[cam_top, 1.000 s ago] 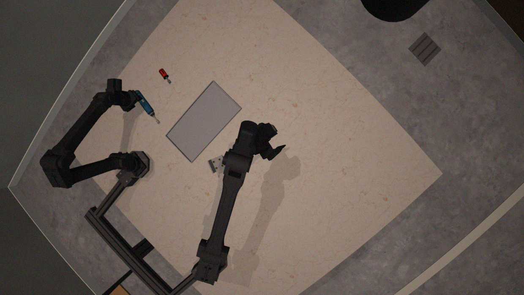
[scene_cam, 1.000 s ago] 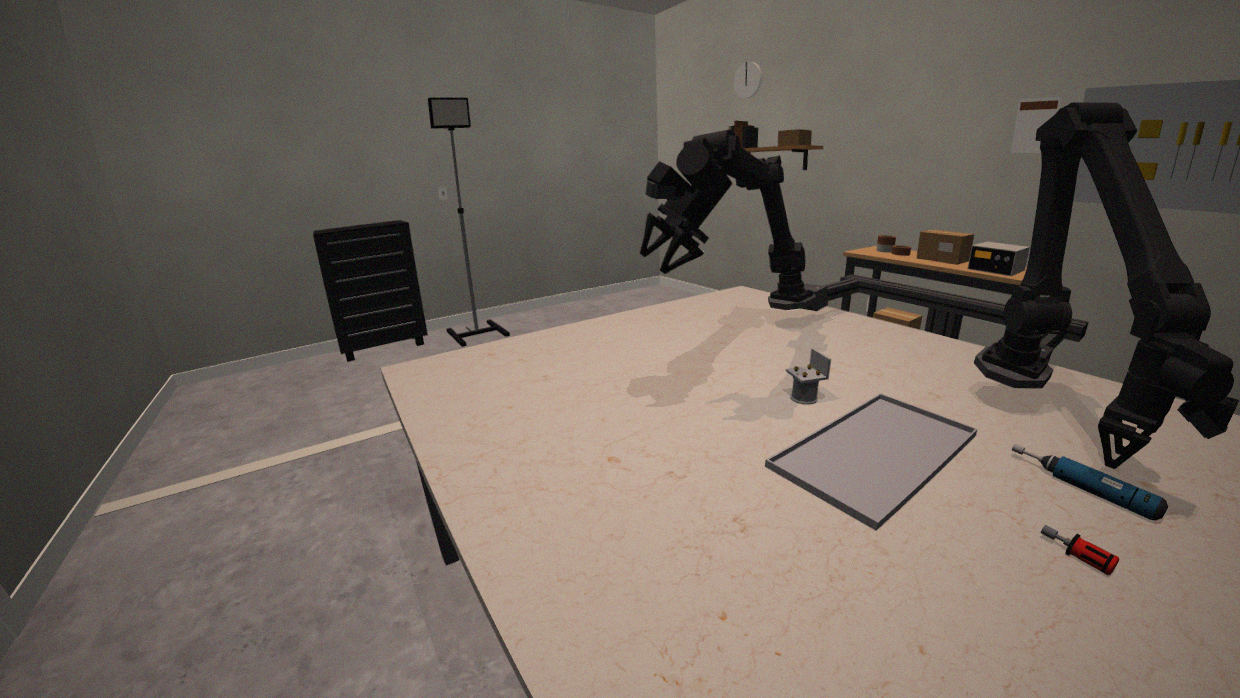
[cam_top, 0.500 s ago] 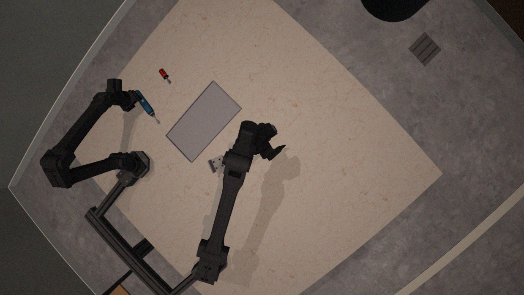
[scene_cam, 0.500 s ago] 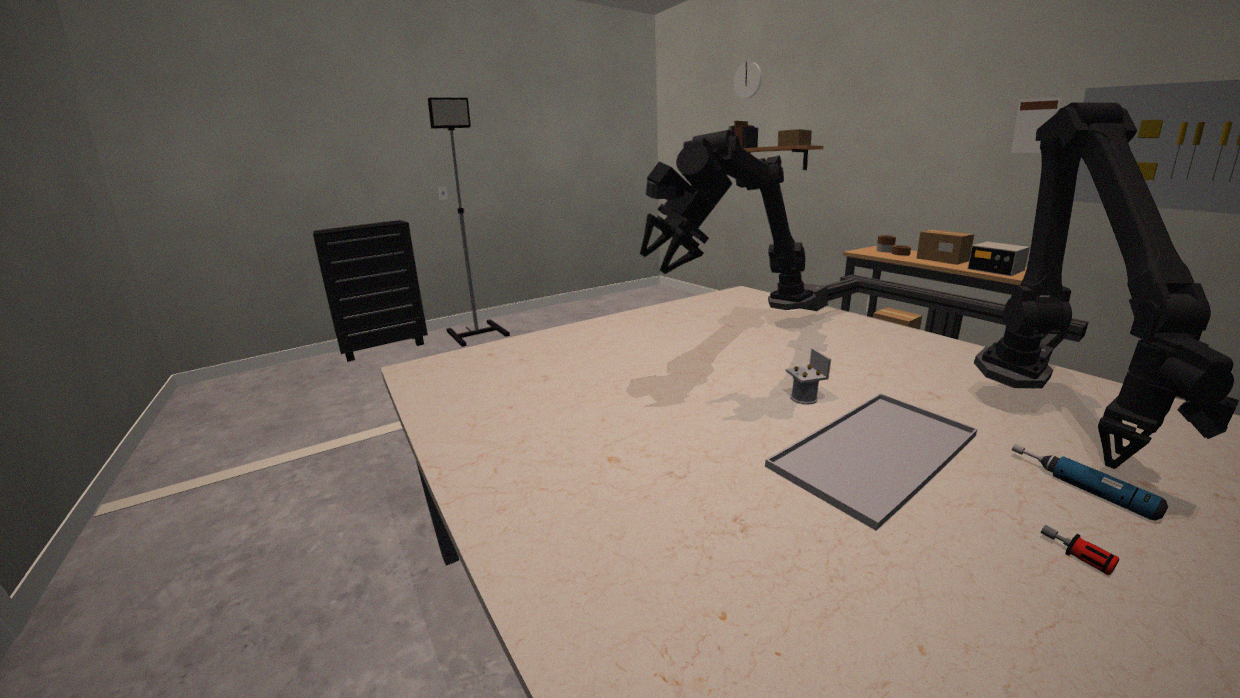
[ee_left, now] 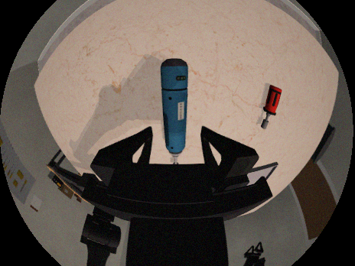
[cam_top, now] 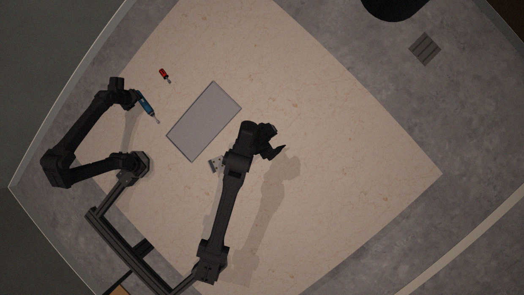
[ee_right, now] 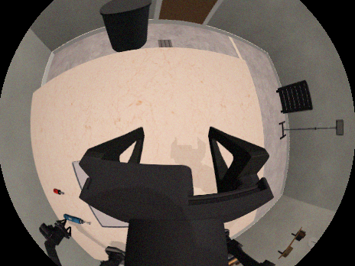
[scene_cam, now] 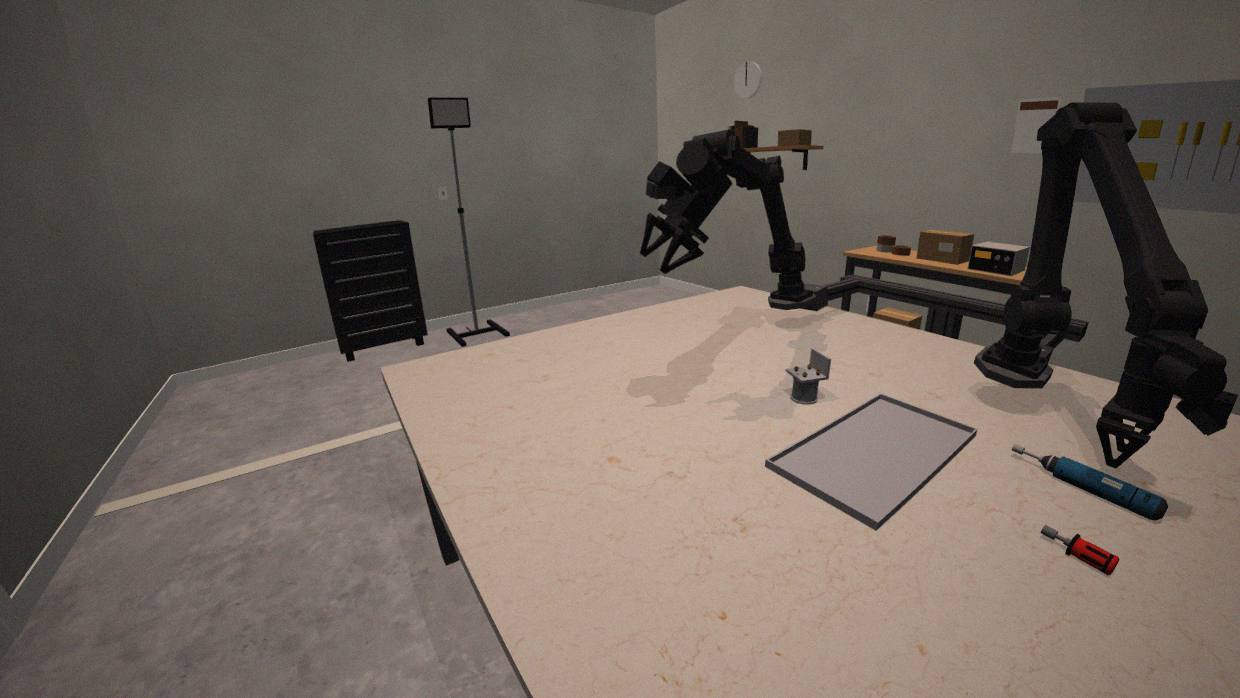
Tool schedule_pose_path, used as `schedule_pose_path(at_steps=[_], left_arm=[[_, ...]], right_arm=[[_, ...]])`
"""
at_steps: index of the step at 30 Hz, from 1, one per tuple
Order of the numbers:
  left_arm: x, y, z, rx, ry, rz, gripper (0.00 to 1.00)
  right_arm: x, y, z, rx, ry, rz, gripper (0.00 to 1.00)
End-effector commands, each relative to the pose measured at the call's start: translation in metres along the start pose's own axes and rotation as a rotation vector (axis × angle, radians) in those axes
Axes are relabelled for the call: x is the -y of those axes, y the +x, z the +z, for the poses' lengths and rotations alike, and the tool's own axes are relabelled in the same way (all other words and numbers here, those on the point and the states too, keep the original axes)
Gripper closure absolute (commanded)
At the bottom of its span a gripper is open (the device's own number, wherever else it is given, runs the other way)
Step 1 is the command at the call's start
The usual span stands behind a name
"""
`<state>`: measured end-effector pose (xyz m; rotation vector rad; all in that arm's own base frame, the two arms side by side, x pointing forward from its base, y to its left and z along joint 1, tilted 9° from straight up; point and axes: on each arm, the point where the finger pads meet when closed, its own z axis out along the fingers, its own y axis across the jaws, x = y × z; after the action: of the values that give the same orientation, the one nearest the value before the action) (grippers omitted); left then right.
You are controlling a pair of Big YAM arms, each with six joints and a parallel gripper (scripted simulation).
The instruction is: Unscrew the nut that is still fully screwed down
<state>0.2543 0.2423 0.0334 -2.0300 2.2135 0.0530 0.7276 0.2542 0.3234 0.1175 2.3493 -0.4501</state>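
left gripper [scene_cam: 1125,442] [ee_left: 177,141]: open, empty, by the driver [cam_top: 146,104] [scene_cam: 1106,487] [ee_left: 174,111] [ee_right: 73,218] | driver: lying beside the tray [cam_top: 203,121] [scene_cam: 821,494] | module [scene_cam: 804,390]: standing, other side of tray | tip: imo center on the barrel, then squeeze
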Motion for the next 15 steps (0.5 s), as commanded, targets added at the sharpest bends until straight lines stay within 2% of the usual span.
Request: schedule_pose_path(at_steps=[1,7,12,13,15], left_arm=[[0.041,-0.014,-0.023,0.051,0.008,-0.027,0.35],[0.072,-0.017,-0.042,0.121,-0.052,-0.054,0.35],[0.066,-0.024,-0.042,0.122,-0.056,-0.076,0.35],[0.076,-0.014,-0.045,0.133,-0.061,-0.058,0.35],[0.089,-0.014,-0.056,0.168,-0.063,-0.067,0.35]], right_arm=[[0.000,-0.022,-0.028,0.043,-0.023,0.031,0.14],[0.000,-0.022,-0.028,0.043,-0.023,0.031,0.14],[0.000,-0.022,-0.028,0.043,-0.023,0.031,0.14],[0.000,-0.022,-0.028,0.043,-0.023,0.031,0.14],[0.000,-0.022,-0.028,0.043,-0.023,0.031,0.14]])
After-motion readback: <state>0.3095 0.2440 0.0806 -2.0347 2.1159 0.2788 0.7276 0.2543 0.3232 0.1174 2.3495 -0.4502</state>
